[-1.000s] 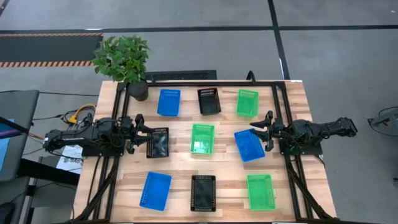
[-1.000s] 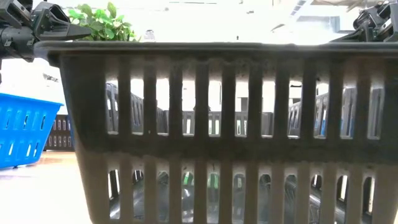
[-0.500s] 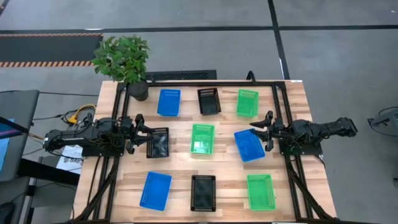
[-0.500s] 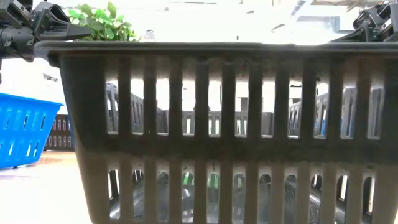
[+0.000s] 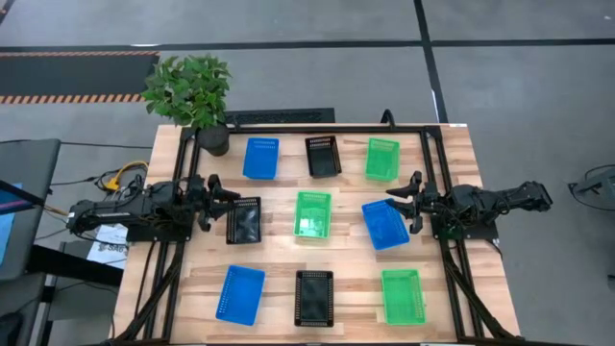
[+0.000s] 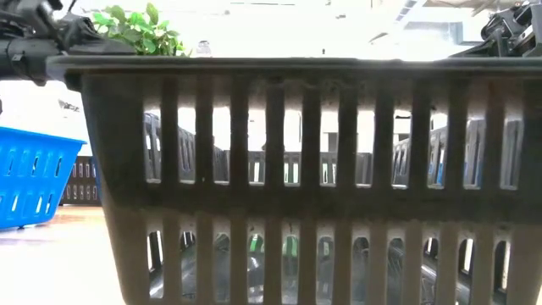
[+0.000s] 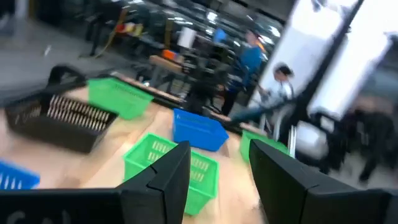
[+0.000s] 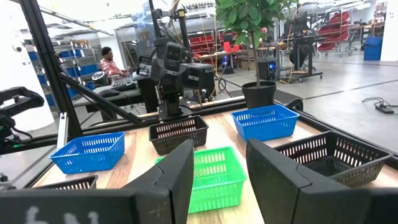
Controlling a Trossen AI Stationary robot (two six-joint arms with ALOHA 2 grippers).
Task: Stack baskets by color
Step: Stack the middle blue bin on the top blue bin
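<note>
Since a second ago I see one change: the left gripper (image 5: 222, 197) has turned a little at the wrist, and its view is smeared by that motion. It hovers at the left edge of the middle-left black basket (image 5: 244, 219), fingers apart with nothing between them. The right gripper (image 5: 405, 204) has not shifted; it hangs just right of the tilted blue basket (image 5: 384, 224), jaws parted and empty too.

None of the nine baskets has moved. Taking the centre green basket (image 5: 312, 213) as my landmark: behind it stand a blue basket (image 5: 260, 158), a black one (image 5: 323, 156) and a green one (image 5: 381, 159) in a row; in front of it lie a second blue (image 5: 240, 293), the near black basket (image 5: 314, 298) and a third green (image 5: 402, 295). All sit singly, nothing stacked.

The low view is almost wholly blocked by the near black basket's slatted wall (image 6: 296, 178); past it I make out a blue basket (image 6: 34, 174), another black one behind it, parts of both arms and leaves of the potted plant (image 5: 190, 91), which stands at the table's far left corner. People in the room beyond show in both wrist views, blurred in the left one.
</note>
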